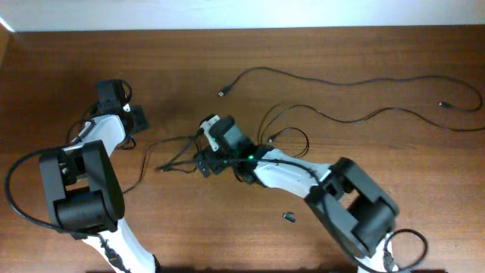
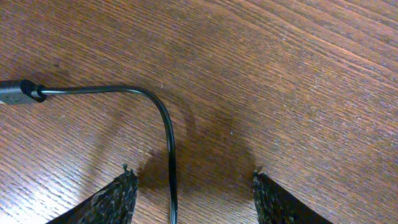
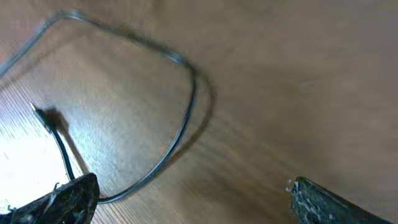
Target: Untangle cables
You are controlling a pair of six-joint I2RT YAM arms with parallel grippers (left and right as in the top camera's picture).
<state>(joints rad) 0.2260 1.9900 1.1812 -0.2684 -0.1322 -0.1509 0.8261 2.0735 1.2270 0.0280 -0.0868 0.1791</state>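
Cables [image 1: 265, 69], thin black cords with small plugs, lie partly in long strands across the far right of the brown wooden table [image 1: 379, 45] and partly bunched at its centre. The right gripper [image 3: 186, 202] hangs over the bunch with its jaws wide, gripping nothing. The left gripper [image 2: 194, 199] stands parted, with one strand lying loose between its fingers. A tiny dark loose piece [image 1: 289, 218] lies nearer the front.

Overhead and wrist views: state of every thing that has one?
left hand, open, a cable lying between its fingers.
right hand, open, holding nothing.
bunched cables, tangled beside the right hand.
long cable, spread out in loose strands.
small dark piece, lying loose.
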